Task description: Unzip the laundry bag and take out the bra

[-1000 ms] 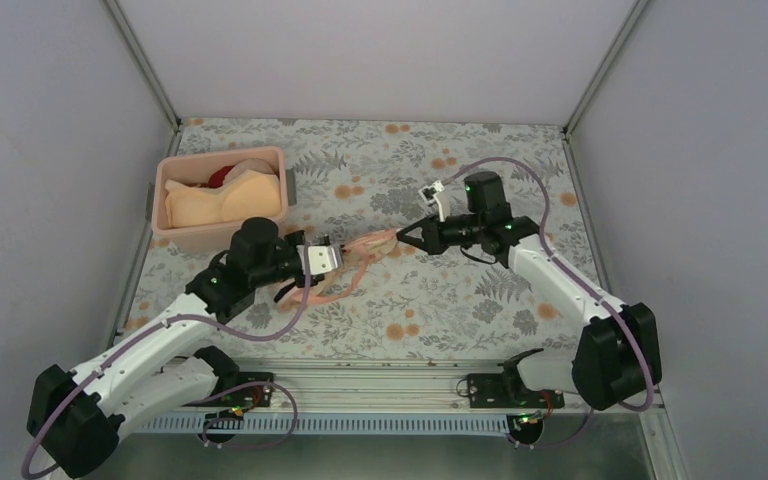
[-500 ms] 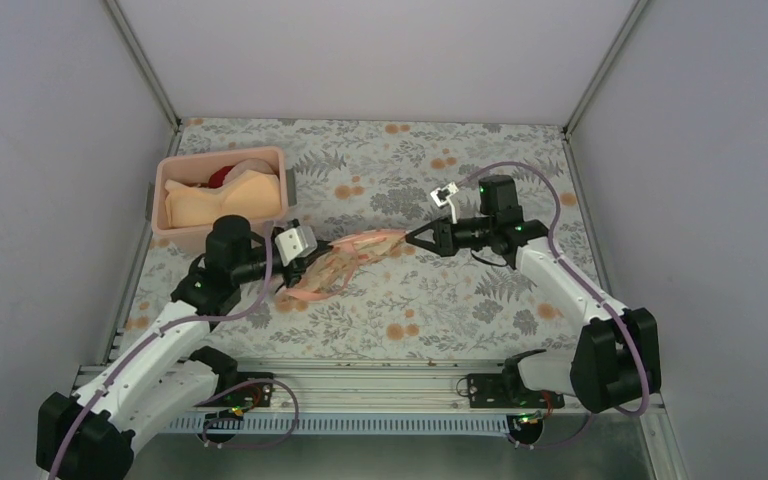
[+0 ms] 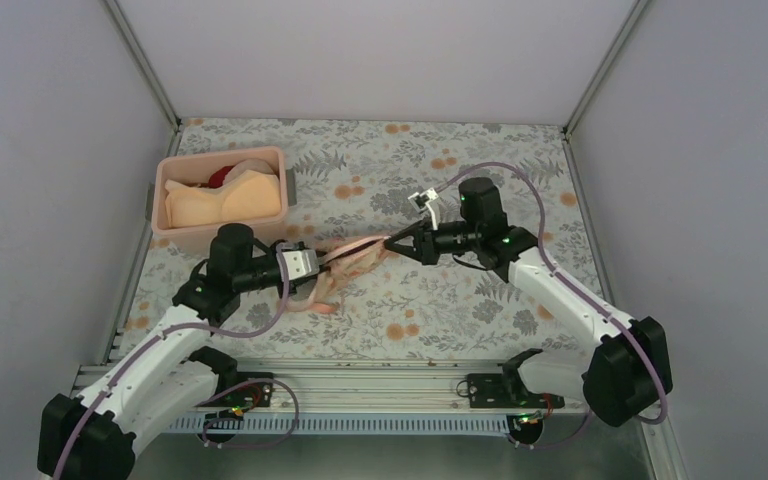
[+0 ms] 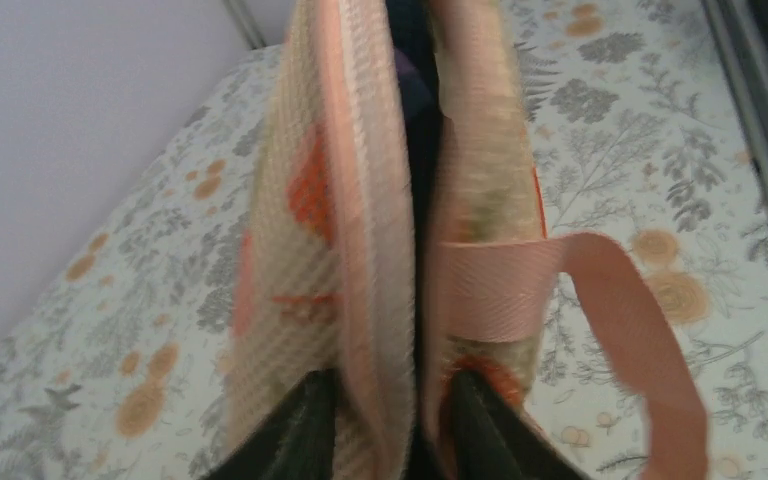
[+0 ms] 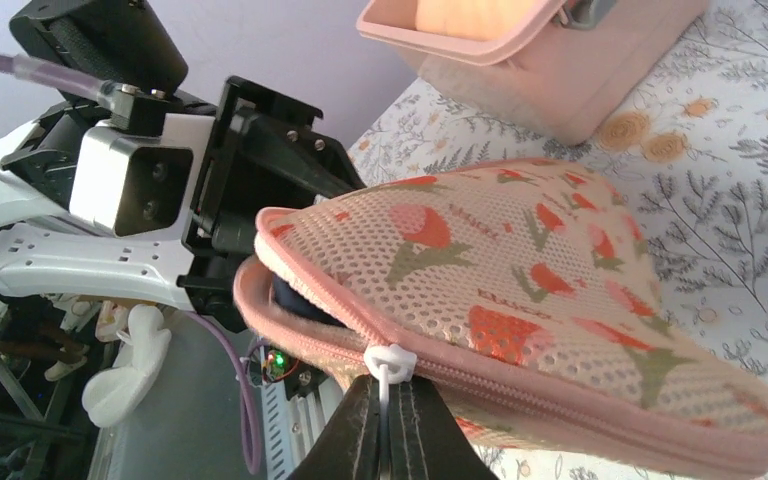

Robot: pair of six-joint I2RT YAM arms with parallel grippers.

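Note:
The peach-pink mesh laundry bag (image 3: 353,257) hangs stretched between my two grippers above the table. My left gripper (image 3: 310,262) is opening at the bag's left end; in the left wrist view the bag (image 4: 350,200) fills the gap between the black fingers (image 4: 295,430). My right gripper (image 5: 392,385) is shut on the white zip pull (image 5: 390,360) on the pink zip edging. The zip is parted at the left end, and the dark navy bra (image 5: 295,297) shows inside the slit. A dark strip of the bra (image 4: 415,60) also shows between the bag's two edges.
The rigid pink bin (image 3: 222,200) stands at the back left, holding a peach bra (image 3: 225,192) and a red garment (image 3: 220,177). A pink ribbon loop (image 4: 610,290) hangs off the bag. Grey walls and metal rails bound the floral table (image 3: 460,310).
My right gripper has slid left along the bag with the zip pull. My left arm has drawn back and lowered, and the bag's left end now sags lower.

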